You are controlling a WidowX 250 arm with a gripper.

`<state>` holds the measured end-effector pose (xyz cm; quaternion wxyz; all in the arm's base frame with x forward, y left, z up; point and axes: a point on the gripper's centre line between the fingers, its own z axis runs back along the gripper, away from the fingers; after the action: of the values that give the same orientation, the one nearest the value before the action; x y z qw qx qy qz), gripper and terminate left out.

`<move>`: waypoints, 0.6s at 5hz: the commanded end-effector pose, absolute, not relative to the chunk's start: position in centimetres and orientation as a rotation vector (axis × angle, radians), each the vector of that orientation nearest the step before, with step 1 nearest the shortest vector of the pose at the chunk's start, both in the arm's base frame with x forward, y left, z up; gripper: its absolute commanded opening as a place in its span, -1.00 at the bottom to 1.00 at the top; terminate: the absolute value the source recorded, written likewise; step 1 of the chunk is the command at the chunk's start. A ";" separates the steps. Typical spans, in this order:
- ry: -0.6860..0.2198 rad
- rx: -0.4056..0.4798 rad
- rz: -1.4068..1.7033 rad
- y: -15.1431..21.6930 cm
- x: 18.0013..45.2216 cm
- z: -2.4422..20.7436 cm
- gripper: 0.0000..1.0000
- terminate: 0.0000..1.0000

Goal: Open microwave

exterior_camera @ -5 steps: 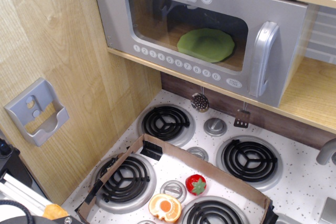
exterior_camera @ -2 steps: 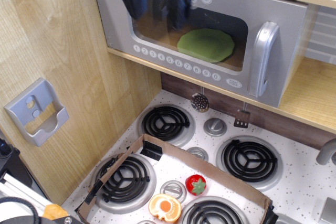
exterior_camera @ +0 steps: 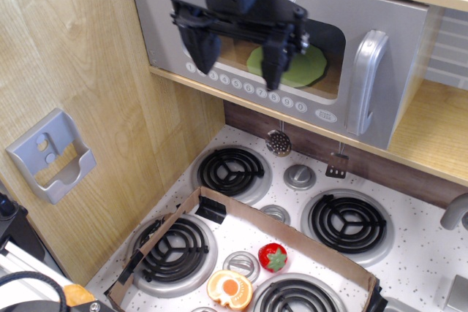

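Observation:
The grey toy microwave [exterior_camera: 380,20] sits on a wooden shelf at the top, its door shut. Its clear window shows a green plate [exterior_camera: 311,67] inside. The chunky vertical grey handle [exterior_camera: 365,82] is at the door's right side. A row of round white buttons [exterior_camera: 292,101] runs under the window. My black gripper [exterior_camera: 238,60] hangs in front of the window's left half, open and empty, its two fingers [exterior_camera: 203,45] spread wide. It is well left of the handle and hides the clock display.
A toy stove with four black coil burners [exterior_camera: 231,168] lies below. An open cardboard tray [exterior_camera: 292,235] on it holds a red strawberry [exterior_camera: 273,256] and an orange slice [exterior_camera: 229,288]. A grey wall holder [exterior_camera: 53,155] is at left. A small ladle [exterior_camera: 278,142] and spatula [exterior_camera: 336,166] hang under the shelf.
My gripper has come down from the top edge of the view and moved right, now covering the clock and the window's left half. Nothing else moved.

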<state>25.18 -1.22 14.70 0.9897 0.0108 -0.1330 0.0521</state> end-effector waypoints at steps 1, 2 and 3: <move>-0.298 -0.015 0.100 -4.2 28.0 14.0 1.00 -1.00; -0.319 -0.028 0.097 -5.5 29.0 13.1 1.00 -1.00; -0.322 -0.037 0.098 -6.4 30.4 12.8 1.00 -1.00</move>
<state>29.81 -6.07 11.46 0.9890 -0.0130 -0.1390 0.0489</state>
